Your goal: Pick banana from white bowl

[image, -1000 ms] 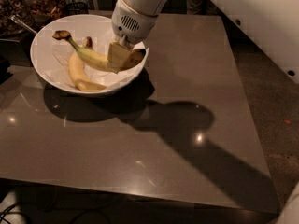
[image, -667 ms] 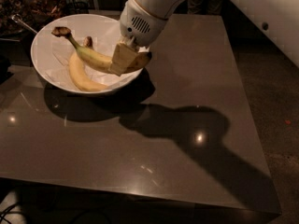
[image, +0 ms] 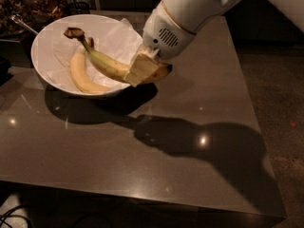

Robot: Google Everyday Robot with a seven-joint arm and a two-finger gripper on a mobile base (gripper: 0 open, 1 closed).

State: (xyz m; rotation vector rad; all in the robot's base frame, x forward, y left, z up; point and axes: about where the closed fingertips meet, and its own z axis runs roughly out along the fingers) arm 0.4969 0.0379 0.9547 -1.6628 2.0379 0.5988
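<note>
My gripper (image: 145,69) is shut on the banana (image: 107,63), a slim greenish-yellow one with a blackened stem crown and a dark tip. It holds the banana lifted over the right rim of the white bowl (image: 47,75), stem end pointing up-left over the bowl, dark tip sticking out to the right of the fingers. The bowl is lined with crumpled white paper and stands at the table's back left. A plumper pale-yellow banana (image: 81,76) still lies inside the bowl.
The grey-brown table (image: 156,146) stretches in front and to the right of the bowl. Dark clutter and a metal utensil handle (image: 21,23) lie behind the bowl at the far left. The floor shows past the table's right edge.
The gripper has risen and moved right with the banana; the banana has come up off the bowl's lining and now hangs over the rim.
</note>
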